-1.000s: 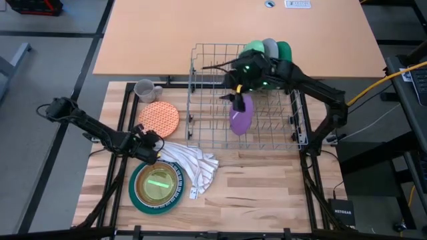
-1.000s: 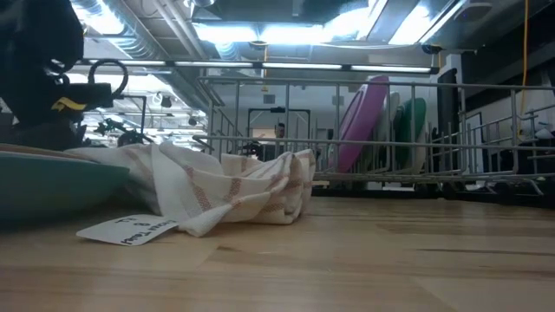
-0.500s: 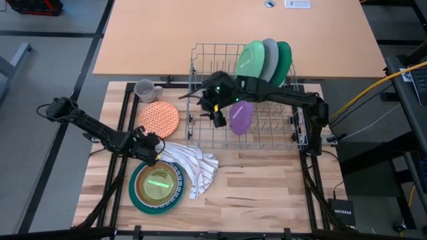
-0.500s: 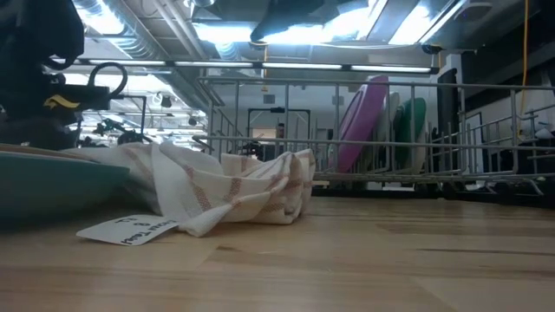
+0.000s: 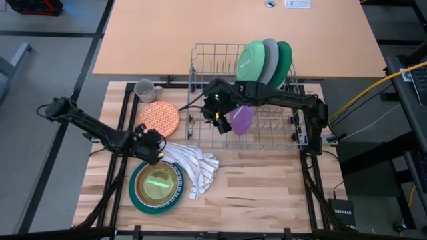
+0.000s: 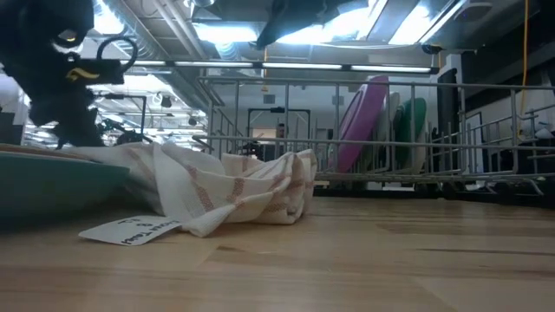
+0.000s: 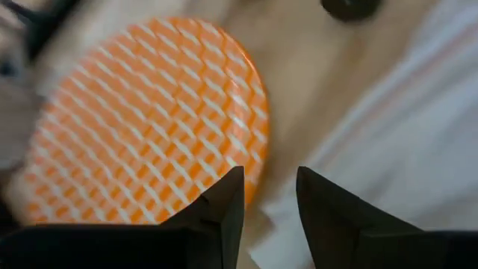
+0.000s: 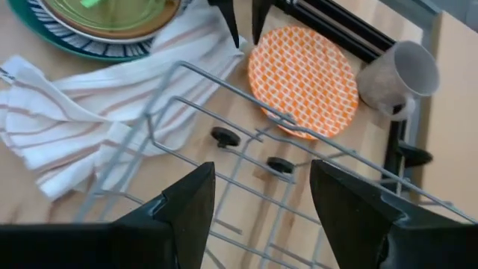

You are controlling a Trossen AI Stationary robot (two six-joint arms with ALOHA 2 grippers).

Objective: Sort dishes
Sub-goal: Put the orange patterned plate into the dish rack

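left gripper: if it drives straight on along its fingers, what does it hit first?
Most likely the orange patterned plate: the left gripper points at its near edge, where the striped cloth begins. Empty fingers, slightly apart. Depth is unclear, so bare table could come first.

Table top [image 5: 267, 187], lower frame: pale wood, matt, visible grain. Rack [image 5: 207, 80], centre: thin grey metal wire, dull sheen. Cloth [image 5: 193, 167], lower left: soft woven fabric, white with faint stripes, creased; a paper tag [image 6: 130, 230] lies at its edge. Orange plate [image 5: 159, 117], left of the rack: matt, lattice-printed. Green plate [image 5: 252, 60], upper centre: smooth, slightly glossy. Mug [image 8: 399, 75], upper right of the right wrist view: translucent grey, plastic-like.
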